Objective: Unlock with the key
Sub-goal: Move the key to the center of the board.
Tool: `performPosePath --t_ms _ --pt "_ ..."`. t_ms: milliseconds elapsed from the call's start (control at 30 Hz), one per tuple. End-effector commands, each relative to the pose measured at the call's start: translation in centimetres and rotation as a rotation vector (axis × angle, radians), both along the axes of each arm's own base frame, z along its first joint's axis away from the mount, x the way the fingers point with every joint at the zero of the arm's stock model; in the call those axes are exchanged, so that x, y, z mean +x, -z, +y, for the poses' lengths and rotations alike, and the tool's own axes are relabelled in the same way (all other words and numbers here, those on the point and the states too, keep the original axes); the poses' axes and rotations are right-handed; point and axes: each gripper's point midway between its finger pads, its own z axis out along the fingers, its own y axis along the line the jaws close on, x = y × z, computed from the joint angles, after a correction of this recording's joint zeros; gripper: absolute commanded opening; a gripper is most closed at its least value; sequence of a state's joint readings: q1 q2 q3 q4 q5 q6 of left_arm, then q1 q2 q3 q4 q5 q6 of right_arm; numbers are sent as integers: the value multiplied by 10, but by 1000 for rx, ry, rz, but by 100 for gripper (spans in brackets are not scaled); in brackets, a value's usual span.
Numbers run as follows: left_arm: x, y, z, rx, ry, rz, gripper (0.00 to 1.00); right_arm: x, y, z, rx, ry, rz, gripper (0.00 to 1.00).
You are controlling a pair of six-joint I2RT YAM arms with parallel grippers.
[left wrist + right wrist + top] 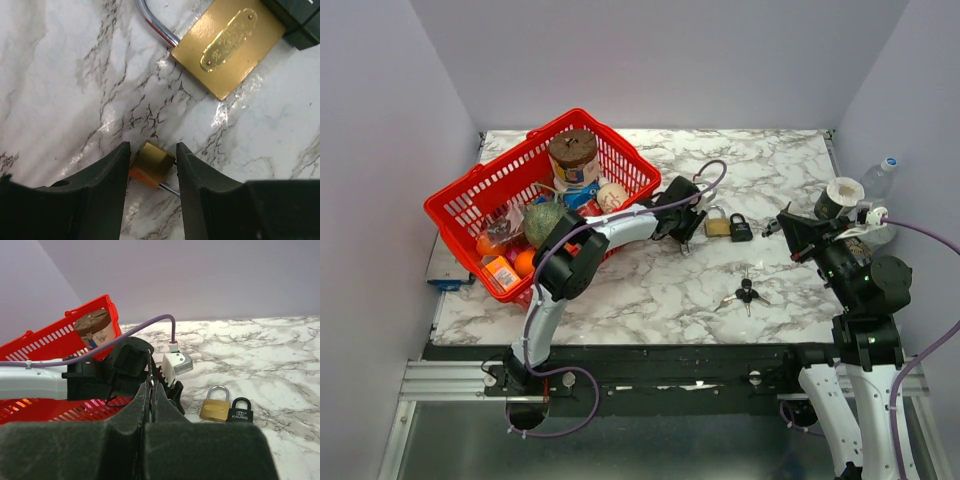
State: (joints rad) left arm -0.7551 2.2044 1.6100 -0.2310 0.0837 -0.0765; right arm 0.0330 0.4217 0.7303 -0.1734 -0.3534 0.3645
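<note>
Left wrist view: our left tool stands part open, the small brass padlock with orange end lying between its fingers on the marble surface. We judge it stiff, slick and light; grip its flat sides. Our right tool pinches a thin metal key.

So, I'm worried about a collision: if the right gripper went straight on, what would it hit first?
Probably the back wall, straight ahead of the right gripper, though depth is unclear.

Plain pale lavender walls on three sides of a white, grey-veined marble tabletop
</note>
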Motion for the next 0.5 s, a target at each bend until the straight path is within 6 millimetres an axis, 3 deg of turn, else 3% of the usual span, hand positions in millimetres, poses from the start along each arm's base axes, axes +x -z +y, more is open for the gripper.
performPosePath --t_ms 0,467 --pt "-61 46 23 132 15 185 50 -7 -9 2 -10 -14 -31 1" --pt "-122 33 36 91 -134 315 48 -16 -15 2 -10 -17 -49 1"
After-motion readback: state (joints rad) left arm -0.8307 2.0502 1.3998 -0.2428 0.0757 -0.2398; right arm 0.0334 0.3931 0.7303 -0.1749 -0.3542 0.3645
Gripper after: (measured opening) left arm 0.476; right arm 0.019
